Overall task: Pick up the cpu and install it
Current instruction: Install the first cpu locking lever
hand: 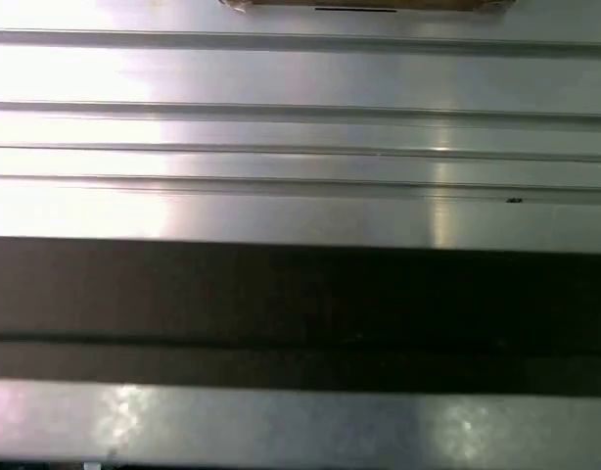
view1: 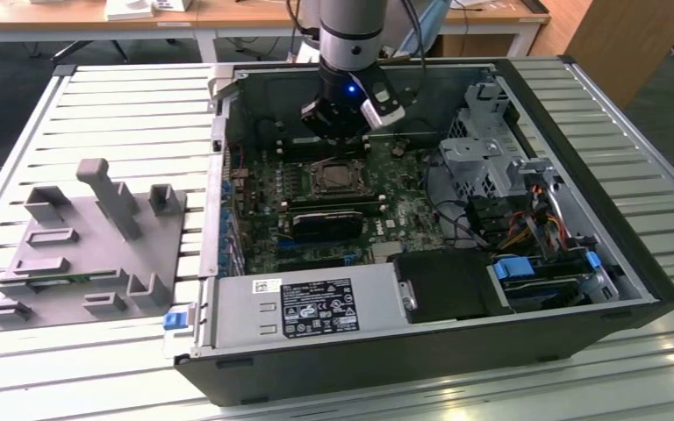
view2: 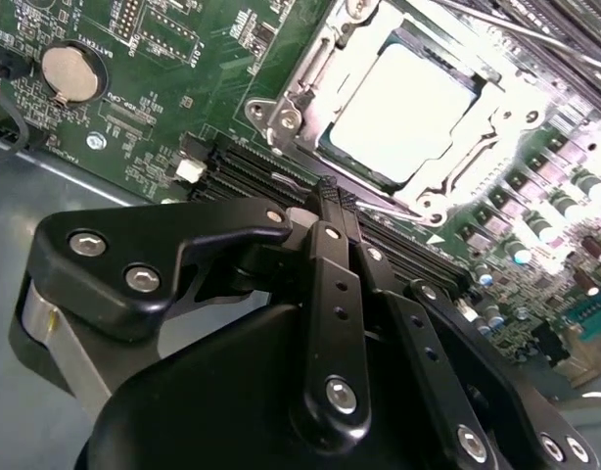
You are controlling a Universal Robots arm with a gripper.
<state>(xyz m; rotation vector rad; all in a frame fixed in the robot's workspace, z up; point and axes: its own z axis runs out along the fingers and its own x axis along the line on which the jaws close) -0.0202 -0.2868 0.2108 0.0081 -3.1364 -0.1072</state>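
The cpu (view2: pixel 403 108), a silvery square chip, lies flat inside the metal-framed socket (view2: pixel 310 98) on the green motherboard (view2: pixel 183 59). In the second wrist view, my gripper (view2: pixel 330 191) hovers just beside the socket's edge. Its black fingers (view2: pixel 325 245) are pressed together with nothing between them. In the exterior view, the gripper (view1: pixel 337 140) hangs inside the open computer case, just behind the socket (view1: pixel 337 177), apart from it.
A grey tray (view1: pixel 85 237) with upright posts sits on the slatted table at the exterior view's left. Inside the case (view1: pixel 431 368) are a power supply (view1: pixel 313 307), a black card (view1: pixel 331 224), a drive cage (view1: pixel 490 140) and cables (view1: pixel 536 219). A coin battery (view2: pixel 70 70) sits on the board.
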